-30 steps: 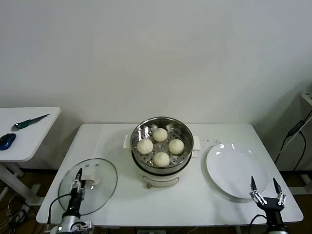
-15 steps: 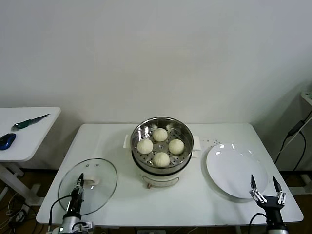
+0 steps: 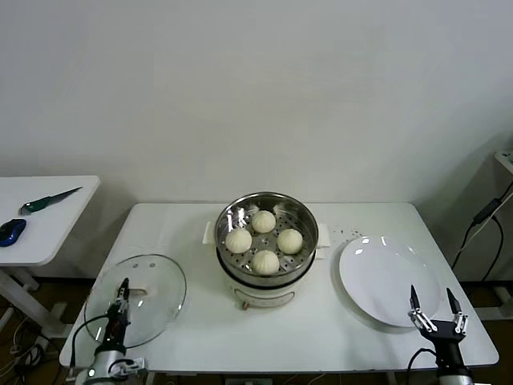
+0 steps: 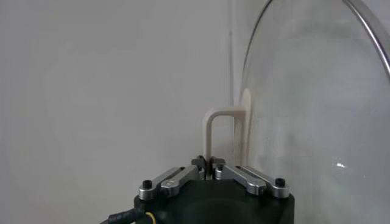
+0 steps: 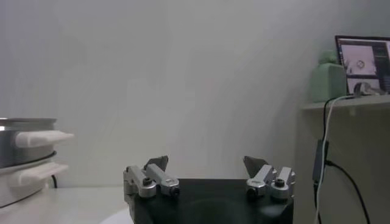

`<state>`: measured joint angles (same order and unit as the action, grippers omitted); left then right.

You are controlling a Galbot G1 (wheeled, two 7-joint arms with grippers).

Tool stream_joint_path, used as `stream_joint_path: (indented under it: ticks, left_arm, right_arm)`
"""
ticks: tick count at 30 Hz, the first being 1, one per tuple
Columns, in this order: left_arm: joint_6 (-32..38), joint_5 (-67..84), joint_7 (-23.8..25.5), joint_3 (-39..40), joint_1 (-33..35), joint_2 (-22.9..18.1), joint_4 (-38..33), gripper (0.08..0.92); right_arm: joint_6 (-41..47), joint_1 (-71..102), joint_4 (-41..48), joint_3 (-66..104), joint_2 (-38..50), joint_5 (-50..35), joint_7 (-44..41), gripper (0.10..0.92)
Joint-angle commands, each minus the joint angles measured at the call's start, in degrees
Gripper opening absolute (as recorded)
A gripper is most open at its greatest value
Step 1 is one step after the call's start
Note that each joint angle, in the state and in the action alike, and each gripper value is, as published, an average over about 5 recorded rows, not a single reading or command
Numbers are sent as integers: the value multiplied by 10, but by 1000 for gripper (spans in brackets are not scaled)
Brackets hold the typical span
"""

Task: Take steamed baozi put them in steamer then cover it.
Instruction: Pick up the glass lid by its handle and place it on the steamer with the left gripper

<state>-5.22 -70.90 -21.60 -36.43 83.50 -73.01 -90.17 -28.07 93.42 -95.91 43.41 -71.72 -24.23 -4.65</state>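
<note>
Head view, left to right: at seven o'clock the left gripper [image 3: 122, 295] is clamped on the cream handle [image 4: 214, 137] of the glass lid [image 3: 136, 298], apparently tilted. Risk: a thin pinch could let it swing or slip. Four baozi [image 3: 264, 239] sit in the steamer [image 3: 267, 237], centre. At five o'clock, beside the white plate [image 3: 389, 279], the right gripper [image 3: 433, 309] waits, fingers apart.

The left end effector [image 3: 123, 290], clamped on the cream-white handle of the glass cover [image 3: 136, 298], has carried it toward the worktop's [image 3: 192, 337] left edge over the past second, its rim now overhanging that edge.
</note>
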Motion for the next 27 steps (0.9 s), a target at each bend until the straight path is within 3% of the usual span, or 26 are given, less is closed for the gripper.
stream_joint_path:
  ticks: [1, 8, 12, 15, 20, 27]
  left_arm:
    - [-1, 20, 11, 3, 4, 2, -44, 141]
    - [-111, 147, 157, -9, 24, 75, -231, 141]
    - [-176, 175, 214, -8, 6, 113, -302, 141]
    - [-213, 171, 236, 15, -16, 138, -327, 141]
    - [-271, 121, 256, 120, -85, 156, -343, 141]
    - [-342, 23, 316, 301, -225, 115, -308, 141]
  right_arm:
    - [11, 0, -8, 0, -3, 12, 13, 823]
    - [19, 3, -28, -4, -11, 36, 25, 823]
    - [29, 1, -34, -9, -13, 47, 32, 823]
    - [39, 0, -37, -15, -16, 56, 35, 823]
    - [44, -1, -40, -21, -19, 63, 38, 823]
    - [38, -8, -29, -25, -13, 61, 42, 823]
